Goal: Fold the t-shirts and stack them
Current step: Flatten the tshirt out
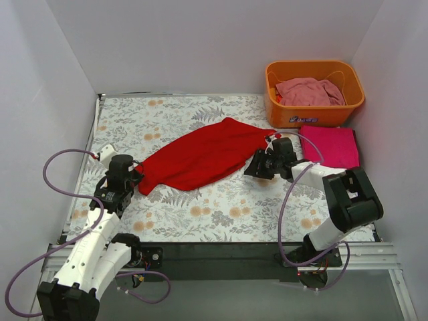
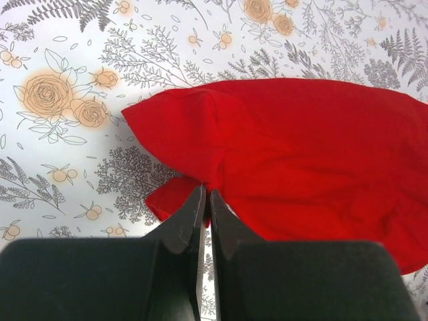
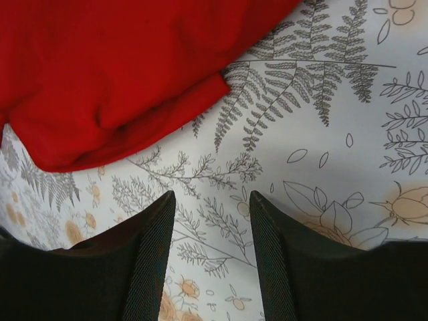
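A bright red t-shirt (image 1: 200, 157) lies bunched in a long diagonal shape across the middle of the floral table. My left gripper (image 1: 136, 178) is at its lower left end, shut on a fold of the red t-shirt (image 2: 287, 147) at the fingertips (image 2: 198, 200). Just off the cloth's right end, my right gripper (image 1: 254, 167) stands open over bare table, with nothing between its fingers (image 3: 155, 227) and the red t-shirt (image 3: 120, 73) slightly beyond them. A magenta-pink t-shirt (image 1: 329, 146) lies folded flat at the right. A dusty pale pink t-shirt (image 1: 309, 91) sits crumpled in the basket.
An orange plastic basket (image 1: 314, 115) stands at the back right corner, just behind the folded magenta shirt. White walls close in the table on the left, back and right. The floral tablecloth (image 1: 200, 214) shows bare along the front.
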Robot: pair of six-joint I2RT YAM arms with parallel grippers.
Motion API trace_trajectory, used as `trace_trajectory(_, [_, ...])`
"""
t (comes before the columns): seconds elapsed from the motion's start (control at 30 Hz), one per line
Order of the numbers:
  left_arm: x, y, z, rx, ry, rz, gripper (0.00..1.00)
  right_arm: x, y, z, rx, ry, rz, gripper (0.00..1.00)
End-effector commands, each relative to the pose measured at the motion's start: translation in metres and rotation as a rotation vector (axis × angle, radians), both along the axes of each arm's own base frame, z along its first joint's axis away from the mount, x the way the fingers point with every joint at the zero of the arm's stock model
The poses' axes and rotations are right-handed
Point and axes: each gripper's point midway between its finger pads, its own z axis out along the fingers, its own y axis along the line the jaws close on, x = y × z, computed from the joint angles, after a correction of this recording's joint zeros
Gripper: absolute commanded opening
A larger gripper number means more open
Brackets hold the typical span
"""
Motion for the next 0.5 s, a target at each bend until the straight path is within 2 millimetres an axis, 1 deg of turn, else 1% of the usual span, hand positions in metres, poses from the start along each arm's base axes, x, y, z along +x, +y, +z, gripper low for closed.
trace_trajectory(0.0, [0.008,0.004,0.012,0.001,-0.060,0.024,0.00,0.030,0.015,0.015,0.056,-0.059,-0.100,0.55])
trace_trajectory(0.17, [0.008,0.003,0.013,0.000,-0.059,0.020,0.00,0.038,0.019,0.004,0.027,-0.037,-0.170,0.55])
trace_trajectory(0.2, [0.008,0.003,0.013,-0.001,-0.059,0.018,0.00,0.041,0.021,0.005,0.027,-0.041,-0.177,0.55])
trace_trajectory(0.3, [0.008,0.002,0.013,-0.002,-0.059,0.017,0.00,0.047,0.023,0.000,0.012,-0.038,-0.218,0.55])
trace_trajectory(0.47, [0.008,0.002,0.012,-0.003,-0.058,0.012,0.00,0.051,0.023,-0.013,-0.009,-0.008,-0.267,0.54])
